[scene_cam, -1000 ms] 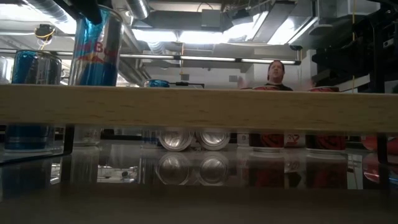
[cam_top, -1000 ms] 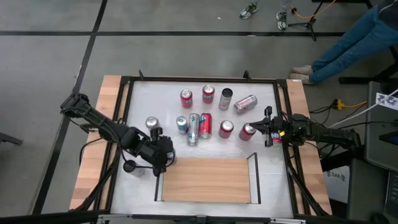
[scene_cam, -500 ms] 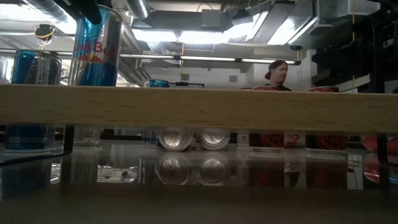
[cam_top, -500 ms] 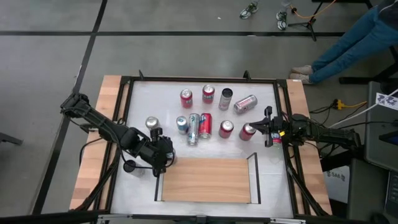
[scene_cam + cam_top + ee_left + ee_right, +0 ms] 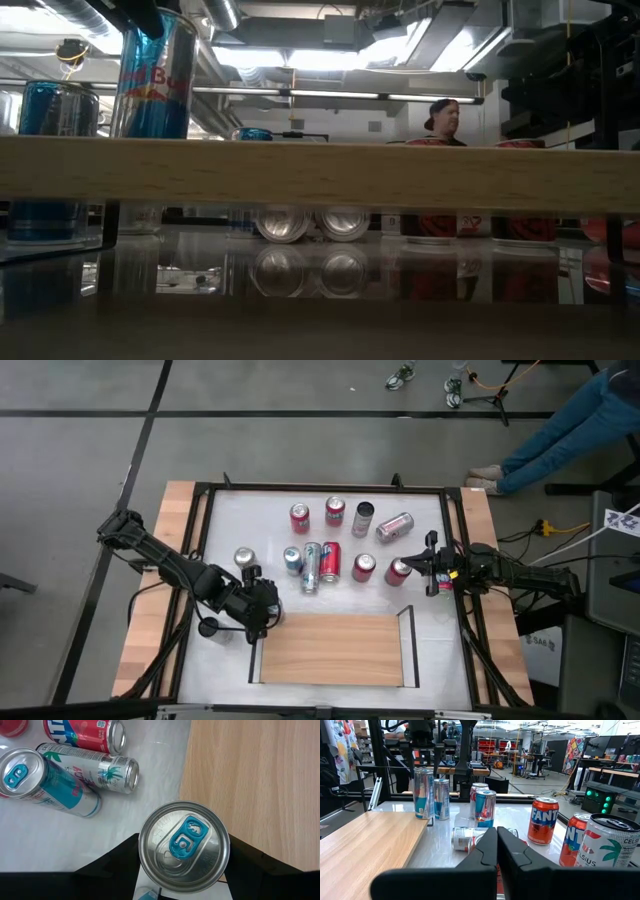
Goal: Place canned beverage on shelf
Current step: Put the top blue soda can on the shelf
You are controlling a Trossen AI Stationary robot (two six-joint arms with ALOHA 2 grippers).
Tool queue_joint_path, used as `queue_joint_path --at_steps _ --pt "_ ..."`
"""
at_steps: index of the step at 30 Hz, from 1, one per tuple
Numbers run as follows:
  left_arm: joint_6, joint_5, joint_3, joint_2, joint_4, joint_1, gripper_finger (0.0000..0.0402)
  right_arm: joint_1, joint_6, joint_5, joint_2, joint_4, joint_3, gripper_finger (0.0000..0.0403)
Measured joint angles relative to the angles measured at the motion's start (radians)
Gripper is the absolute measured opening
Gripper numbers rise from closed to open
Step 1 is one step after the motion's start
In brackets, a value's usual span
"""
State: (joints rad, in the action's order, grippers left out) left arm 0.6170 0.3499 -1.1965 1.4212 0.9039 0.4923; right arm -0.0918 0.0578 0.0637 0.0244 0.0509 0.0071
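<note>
- Can [image 5: 183, 847] clamped in left claw [image 5: 262, 610], upright, at shelf [image 5: 330, 650] corner; not set down.
- Nothing moved since a second ago; placement stalled.
- Right claw [image 5: 496, 851] together, parked at desk [image 5: 430, 630] edge.

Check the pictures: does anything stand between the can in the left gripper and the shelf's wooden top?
Nothing visible does. The left gripper holds the tall blue can upright over a corner of the shelf, whose light-wood top is bare.

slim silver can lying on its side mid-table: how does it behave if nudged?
Lying flat, the slim silver can would likely roll if pushed sideways. The red can lying alongside it may block it or get shoved. Its smooth metal probably slips.
</note>
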Motion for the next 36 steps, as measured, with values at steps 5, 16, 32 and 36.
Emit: queue_joint_path --at_steps 5,16,32,36 --pt "0.001 -0.001 0.0 0.0 0.0 0.0 0.022 0.0 0.0 0.0 0.0 0.0 0.0 0.0001" --pt "0.001 -0.003 0.0 0.0 0.0 0.0 0.022 0.0 0.0 0.0 0.0 0.0 0.0 0.0001" --pt "0.008 -0.044 0.003 0.004 0.001 0.0 0.0292 0.0 0.0 0.0 0.0 0.0 0.0 0.0001" --pt "0.007 -0.039 0.003 0.004 0.001 0.001 0.0299 0.0 0.0 0.0 0.0 0.0 0.0 0.0001"
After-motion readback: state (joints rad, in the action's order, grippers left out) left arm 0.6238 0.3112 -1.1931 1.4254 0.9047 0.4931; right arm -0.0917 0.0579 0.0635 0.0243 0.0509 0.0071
